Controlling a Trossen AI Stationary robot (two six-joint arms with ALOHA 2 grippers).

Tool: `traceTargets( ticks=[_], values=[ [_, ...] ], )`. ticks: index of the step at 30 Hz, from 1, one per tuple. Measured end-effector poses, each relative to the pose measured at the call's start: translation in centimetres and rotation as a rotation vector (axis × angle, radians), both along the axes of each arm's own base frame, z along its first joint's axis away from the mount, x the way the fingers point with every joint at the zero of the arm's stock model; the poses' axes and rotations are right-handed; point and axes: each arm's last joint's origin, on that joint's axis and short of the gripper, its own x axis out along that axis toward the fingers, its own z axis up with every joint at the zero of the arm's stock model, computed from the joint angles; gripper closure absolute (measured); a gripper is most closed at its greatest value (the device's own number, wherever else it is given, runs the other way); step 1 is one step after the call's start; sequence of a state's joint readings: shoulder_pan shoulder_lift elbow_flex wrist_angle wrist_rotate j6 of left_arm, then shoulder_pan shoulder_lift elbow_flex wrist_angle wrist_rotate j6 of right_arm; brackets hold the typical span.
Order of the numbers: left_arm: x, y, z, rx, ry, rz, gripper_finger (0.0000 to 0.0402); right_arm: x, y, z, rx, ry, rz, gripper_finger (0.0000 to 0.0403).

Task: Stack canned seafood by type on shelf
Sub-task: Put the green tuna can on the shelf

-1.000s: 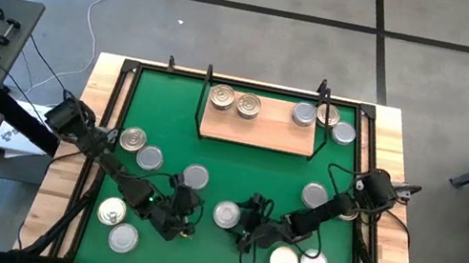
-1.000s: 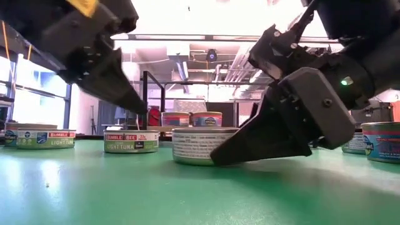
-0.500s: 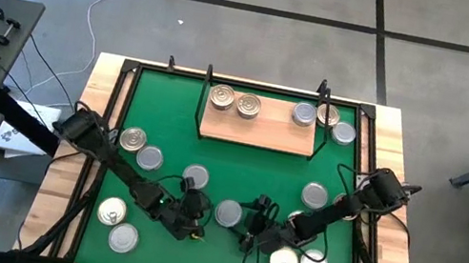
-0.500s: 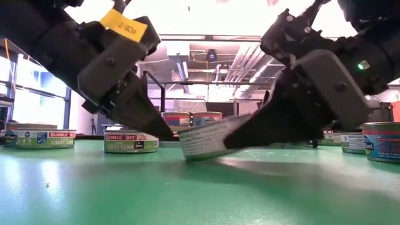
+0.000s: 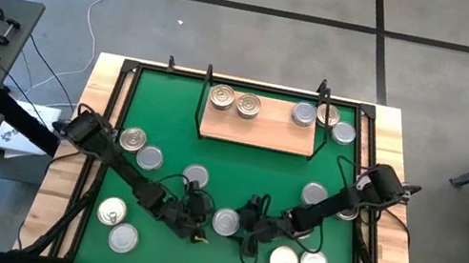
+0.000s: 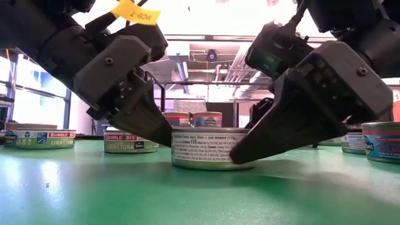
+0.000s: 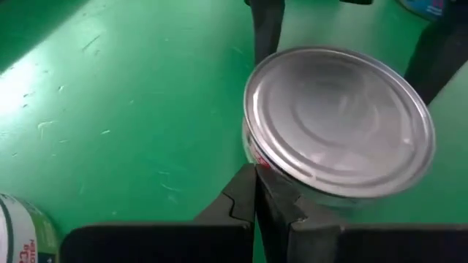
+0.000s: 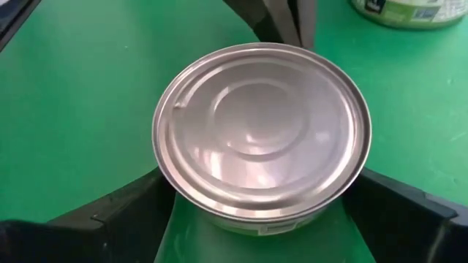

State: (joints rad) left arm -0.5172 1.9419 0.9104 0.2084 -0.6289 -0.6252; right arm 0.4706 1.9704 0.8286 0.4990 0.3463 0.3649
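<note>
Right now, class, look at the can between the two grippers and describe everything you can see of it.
The can is a low, round metal tin with a plain silver-grey lid pressed in concentric rings and a white printed paper label around its side. It sits flat and upright on the green mat, near the front middle. The right gripper, open, straddles it with a finger on either side. The left gripper, shut, presses its tip against the can's side wall.

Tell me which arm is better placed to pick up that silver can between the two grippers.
The right. The right gripper has its open fingers on both sides of the silver can, ready to close. The left gripper is shut, its tips only against the can's side.
</note>
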Motion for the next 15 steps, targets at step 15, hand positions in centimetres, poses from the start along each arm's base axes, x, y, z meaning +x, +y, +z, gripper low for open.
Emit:
traceTargets(
  ticks=[15],
  values=[
    [-1.0,1.7,3.2,0.084,0.042,0.065,0.0401,-0.7,1.0,-0.7,-0.105,-0.098,-0.244,0.0060]
  ],
)
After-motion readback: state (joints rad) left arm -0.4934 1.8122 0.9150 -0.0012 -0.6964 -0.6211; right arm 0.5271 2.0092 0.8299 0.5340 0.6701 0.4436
